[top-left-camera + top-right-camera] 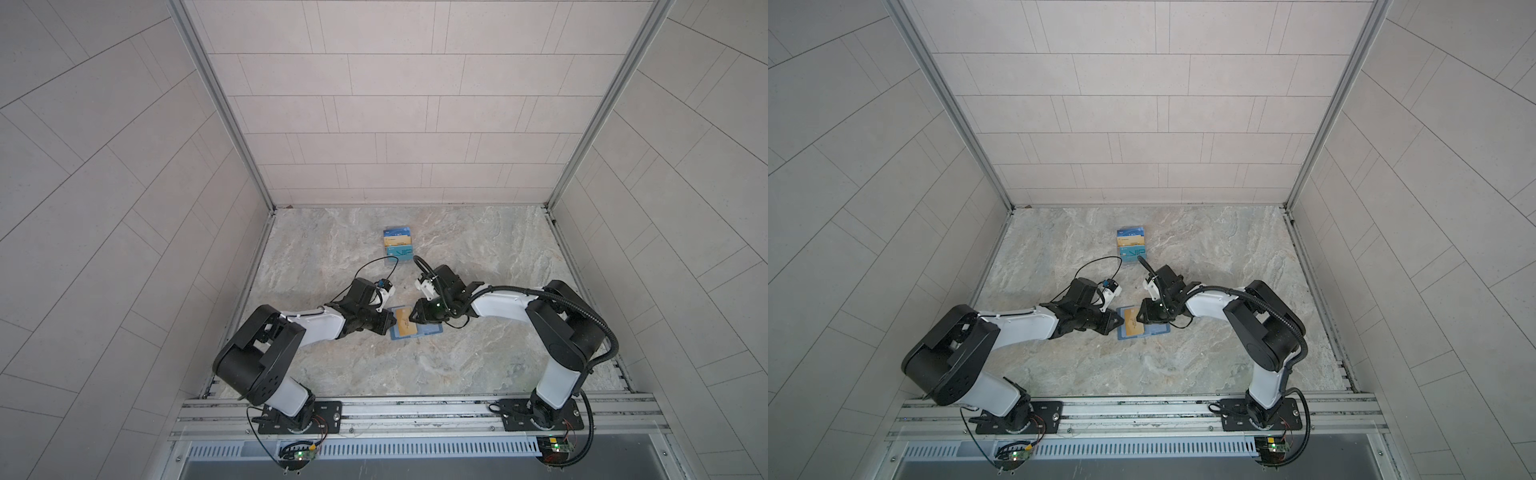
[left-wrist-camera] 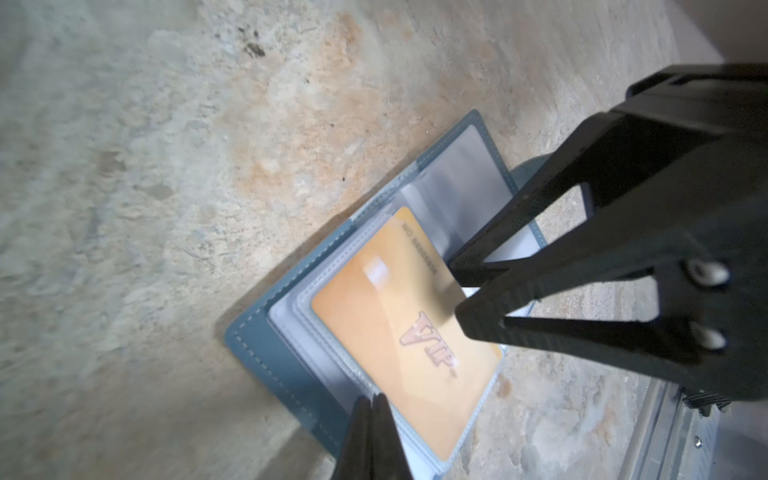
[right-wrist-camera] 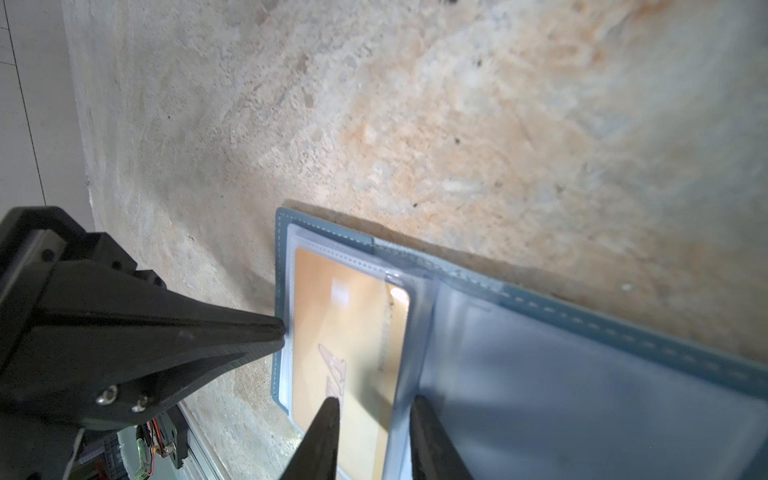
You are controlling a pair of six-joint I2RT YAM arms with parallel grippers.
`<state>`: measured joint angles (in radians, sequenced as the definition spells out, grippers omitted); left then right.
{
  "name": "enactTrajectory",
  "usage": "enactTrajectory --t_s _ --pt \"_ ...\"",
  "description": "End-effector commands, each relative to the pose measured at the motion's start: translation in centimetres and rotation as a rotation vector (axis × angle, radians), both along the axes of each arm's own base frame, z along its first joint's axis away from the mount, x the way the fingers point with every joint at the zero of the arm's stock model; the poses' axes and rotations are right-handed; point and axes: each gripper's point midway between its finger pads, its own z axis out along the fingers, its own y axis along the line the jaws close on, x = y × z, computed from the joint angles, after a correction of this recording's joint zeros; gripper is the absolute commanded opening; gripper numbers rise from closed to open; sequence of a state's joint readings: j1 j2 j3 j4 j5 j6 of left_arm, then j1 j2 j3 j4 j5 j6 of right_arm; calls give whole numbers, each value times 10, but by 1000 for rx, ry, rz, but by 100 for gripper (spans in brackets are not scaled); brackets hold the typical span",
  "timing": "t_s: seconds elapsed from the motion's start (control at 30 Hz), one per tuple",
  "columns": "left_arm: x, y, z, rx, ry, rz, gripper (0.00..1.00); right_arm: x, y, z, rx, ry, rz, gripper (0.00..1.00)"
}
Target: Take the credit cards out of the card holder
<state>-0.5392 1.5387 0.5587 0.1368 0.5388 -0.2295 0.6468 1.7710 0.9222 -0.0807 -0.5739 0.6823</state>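
The teal card holder (image 1: 432,330) (image 1: 1158,328) (image 2: 266,345) (image 3: 281,266) lies open and flat mid-table. A gold-yellow credit card (image 1: 405,322) (image 1: 1133,323) (image 2: 399,324) (image 3: 349,332) marked VIP sits in a clear sleeve on its left half, with its inner edge poking out toward the fold. My left gripper (image 1: 392,322) (image 1: 1121,322) (image 2: 372,399) (image 3: 278,332) is shut, its tip pressed on the holder's outer left edge. My right gripper (image 1: 412,318) (image 1: 1139,318) (image 2: 459,291) (image 3: 376,399) is open, with one finger on the gold card and the other on the empty sleeve past the fold. No bluish card shows in the holder.
A clear tiered stand (image 1: 398,245) (image 1: 1131,245) displaying cards stands behind the holder, toward the back wall. A black cable loop (image 1: 374,266) rises by the left wrist. Tiled walls close in three sides, and a metal rail (image 1: 415,411) runs along the front.
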Motion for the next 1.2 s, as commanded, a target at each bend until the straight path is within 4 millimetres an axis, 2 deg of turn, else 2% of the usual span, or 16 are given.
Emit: enactTrajectory --t_s 0.0,0.57,0.87,1.17 --pt "-7 2 -8 18 27 -19 0 -2 -3 1 3 10 -8 31" --pt "-5 4 -12 37 34 -8 0 -3 6 13 69 16 23 29" --pt "-6 3 -12 35 38 -8 0 -2 6 10 73 30 21 29" --pt "-6 3 -12 36 41 -8 0 0 7 13 170 72 -6 29"
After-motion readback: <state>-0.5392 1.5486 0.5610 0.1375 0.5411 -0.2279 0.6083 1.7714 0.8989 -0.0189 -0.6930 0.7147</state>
